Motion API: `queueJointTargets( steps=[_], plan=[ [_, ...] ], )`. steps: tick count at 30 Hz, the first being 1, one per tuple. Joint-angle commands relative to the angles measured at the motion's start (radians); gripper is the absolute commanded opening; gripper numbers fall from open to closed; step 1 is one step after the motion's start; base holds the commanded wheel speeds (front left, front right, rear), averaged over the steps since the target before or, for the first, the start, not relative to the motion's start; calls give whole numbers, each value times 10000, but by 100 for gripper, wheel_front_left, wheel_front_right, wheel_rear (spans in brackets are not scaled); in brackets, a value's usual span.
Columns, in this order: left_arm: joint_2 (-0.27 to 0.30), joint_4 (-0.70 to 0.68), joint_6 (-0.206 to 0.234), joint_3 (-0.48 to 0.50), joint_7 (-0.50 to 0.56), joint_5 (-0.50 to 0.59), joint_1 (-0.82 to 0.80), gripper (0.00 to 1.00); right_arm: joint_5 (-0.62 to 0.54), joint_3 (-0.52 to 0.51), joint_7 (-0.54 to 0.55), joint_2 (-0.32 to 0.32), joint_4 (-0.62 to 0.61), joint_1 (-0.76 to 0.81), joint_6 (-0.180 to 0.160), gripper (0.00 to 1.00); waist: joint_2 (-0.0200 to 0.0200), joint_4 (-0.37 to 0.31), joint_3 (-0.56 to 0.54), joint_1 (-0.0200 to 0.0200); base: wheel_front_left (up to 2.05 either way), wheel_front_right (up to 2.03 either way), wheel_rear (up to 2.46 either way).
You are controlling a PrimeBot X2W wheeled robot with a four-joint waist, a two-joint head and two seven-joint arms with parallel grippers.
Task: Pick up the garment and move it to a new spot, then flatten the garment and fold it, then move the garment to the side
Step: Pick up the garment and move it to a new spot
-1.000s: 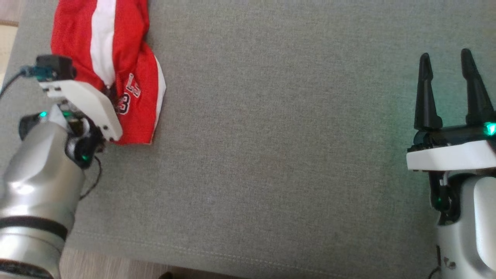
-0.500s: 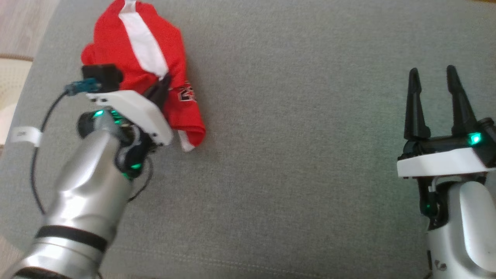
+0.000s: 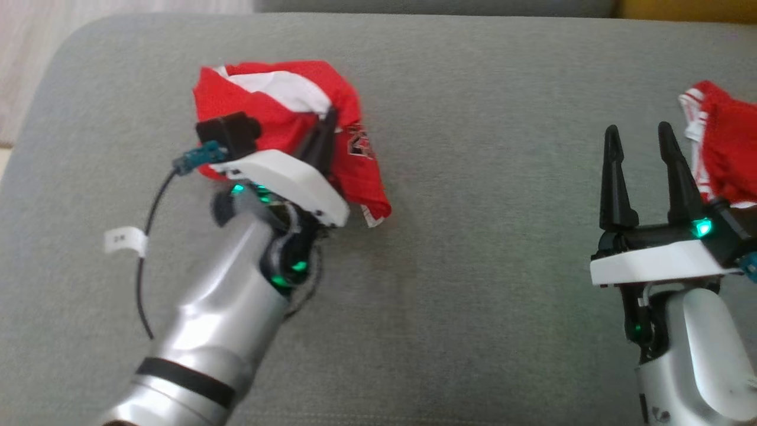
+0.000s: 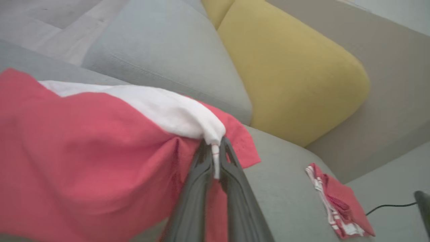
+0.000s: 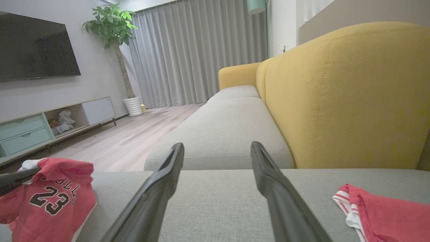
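Left claw (image 3: 328,121) was clamped on the bunched red garment (image 3: 278,127) over the grey cushion (image 3: 473,177). Right claw (image 3: 637,130) stood spread and empty, near a second red garment (image 3: 724,160).

Head camera looks steeply down on the grey sofa (image 3: 473,325). Left wrist camera sits close against the red garment (image 4: 84,151), facing the far yellow cushion (image 4: 292,77). Right wrist camera looks low along the sofa. All three share that garment.
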Motion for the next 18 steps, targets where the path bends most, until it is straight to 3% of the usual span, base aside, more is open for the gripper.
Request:
queueJointTargets(
  steps=[1, 6, 11, 12, 13, 18],
  plan=[
    [117, -690, 187, -104, -265, -541, -257, 0, 105, 256, -114, 35, -304, -229, 65, 100, 0, -307, -88, 0, 0, 0, 0],
    [112, -1594, 1286, -1766, -928, -1835, -377, 0, 243, 373, -173, 36, -240, -402, 65, 100, 0, -790, 11, 0, 0, 0, 0],
    [110, -2045, 2229, -2561, -1279, -2843, -660, 0, 382, 564, -283, 36, -80, -514, 65, 100, 0, -1216, 147, 0, 0, 0, 0],
    [110, -2208, 2364, -2457, -1290, -3038, -665, 63, 416, 635, -304, 36, -40, -553, 65, 100, 0, -1316, 201, 0, 0, 0, 0],
    [110, -2350, 2459, -2420, -1294, -3085, -682, 100, 454, 726, -322, 37, 0, -608, 65, 100, 0, -1416, 270, 0, 0, 0, 0],
    [109, -2624, 2468, -2787, -1300, -2980, -689, 100, 567, 815, -446, 37, 174, -721, 65, 100, 0, -1568, 405, 0, 0, 0, 0]
  ],
)
